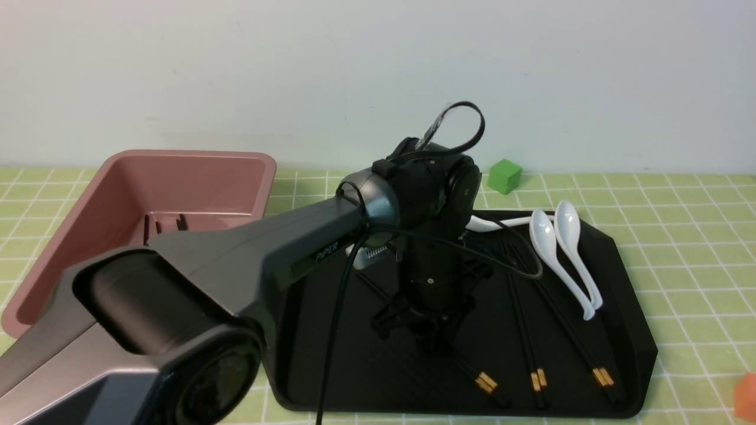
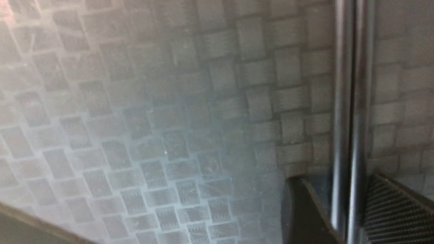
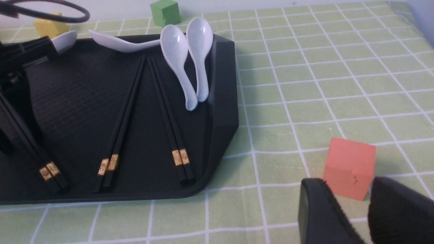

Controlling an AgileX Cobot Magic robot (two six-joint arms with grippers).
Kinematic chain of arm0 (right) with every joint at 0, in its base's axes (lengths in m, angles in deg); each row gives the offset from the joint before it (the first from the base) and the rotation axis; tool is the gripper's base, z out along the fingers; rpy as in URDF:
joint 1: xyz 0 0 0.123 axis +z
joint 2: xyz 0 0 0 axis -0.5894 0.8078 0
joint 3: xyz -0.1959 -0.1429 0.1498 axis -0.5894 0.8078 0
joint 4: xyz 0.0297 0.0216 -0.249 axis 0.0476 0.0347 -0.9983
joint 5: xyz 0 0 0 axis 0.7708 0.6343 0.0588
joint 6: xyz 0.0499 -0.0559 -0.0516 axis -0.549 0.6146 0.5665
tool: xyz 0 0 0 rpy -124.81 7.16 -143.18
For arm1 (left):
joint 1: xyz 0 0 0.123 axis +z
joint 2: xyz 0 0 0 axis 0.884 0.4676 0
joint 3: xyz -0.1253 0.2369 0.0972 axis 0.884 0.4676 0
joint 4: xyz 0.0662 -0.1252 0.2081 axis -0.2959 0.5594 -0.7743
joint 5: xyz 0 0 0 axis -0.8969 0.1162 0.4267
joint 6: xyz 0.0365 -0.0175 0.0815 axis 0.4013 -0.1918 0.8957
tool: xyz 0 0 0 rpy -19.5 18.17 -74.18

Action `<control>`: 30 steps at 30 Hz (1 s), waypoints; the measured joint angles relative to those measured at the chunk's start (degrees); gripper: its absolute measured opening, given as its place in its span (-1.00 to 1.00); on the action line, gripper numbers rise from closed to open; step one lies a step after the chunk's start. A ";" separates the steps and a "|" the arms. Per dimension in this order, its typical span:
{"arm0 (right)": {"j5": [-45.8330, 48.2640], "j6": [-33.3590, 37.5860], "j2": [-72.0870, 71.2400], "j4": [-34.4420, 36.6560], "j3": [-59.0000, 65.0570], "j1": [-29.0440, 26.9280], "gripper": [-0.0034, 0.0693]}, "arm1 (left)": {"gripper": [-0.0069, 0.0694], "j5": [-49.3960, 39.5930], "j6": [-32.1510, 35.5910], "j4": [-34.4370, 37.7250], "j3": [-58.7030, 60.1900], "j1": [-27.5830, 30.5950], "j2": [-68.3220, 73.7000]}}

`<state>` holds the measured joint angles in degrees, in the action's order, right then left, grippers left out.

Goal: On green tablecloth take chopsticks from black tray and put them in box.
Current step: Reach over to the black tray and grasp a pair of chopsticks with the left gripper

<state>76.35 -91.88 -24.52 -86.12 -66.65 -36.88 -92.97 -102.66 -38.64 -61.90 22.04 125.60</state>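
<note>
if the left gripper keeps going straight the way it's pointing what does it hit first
Most likely the chopsticks lying between the fingers of the left gripper, with the black tray right under them. They look very close, though depth is unclear.

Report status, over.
Left gripper astride one chopstick pair on tray, grip unclear. Right gripper open, empty. Two more pairs wait. Nothing blocking.

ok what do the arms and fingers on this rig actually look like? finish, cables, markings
Left arm: angular grey-silver link, PIPER lettering on a dark strip, matte black wrist. Black cables loop over the wrist and hang past the link. Left fingers and right fingers: black, finely ribbed pads. Right arm's body isn't in view.
</note>
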 joint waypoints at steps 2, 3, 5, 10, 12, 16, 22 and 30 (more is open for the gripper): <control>0.00 0.00 0.00 0.00 0.00 0.00 -0.25 | -0.09 0.00 -0.20 -0.06 -0.09 0.00 0.12; 0.00 0.00 0.00 0.00 0.00 0.00 -0.25 | -0.09 0.00 -0.34 -0.12 -0.11 0.00 0.13; 0.00 0.00 0.00 0.00 0.00 0.00 -0.25 | -0.09 0.00 -0.97 -0.25 -0.11 0.00 0.23; 0.00 0.00 0.00 0.00 0.00 0.00 -0.25 | -0.16 -0.14 -1.29 -0.25 -0.31 0.00 0.50; 0.00 0.00 0.00 0.00 0.00 0.00 -0.25 | -0.25 -0.08 -1.29 -0.25 -0.63 0.00 0.70; 0.00 0.00 0.00 0.00 0.00 0.00 -0.25 | -0.50 0.14 -1.22 -0.25 -0.92 0.00 0.97; 0.00 0.00 0.00 0.00 0.00 0.00 -0.25 | -0.53 0.77 7.86 -2.21 -2.67 0.00 0.97; 0.00 0.00 0.00 0.00 0.00 0.00 -0.25 | -0.53 -0.35 27.50 -2.02 -9.01 0.00 -7.07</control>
<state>76.35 -91.88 -24.52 -86.12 -66.65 -36.88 -93.32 -75.16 -40.66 -70.92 22.04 118.52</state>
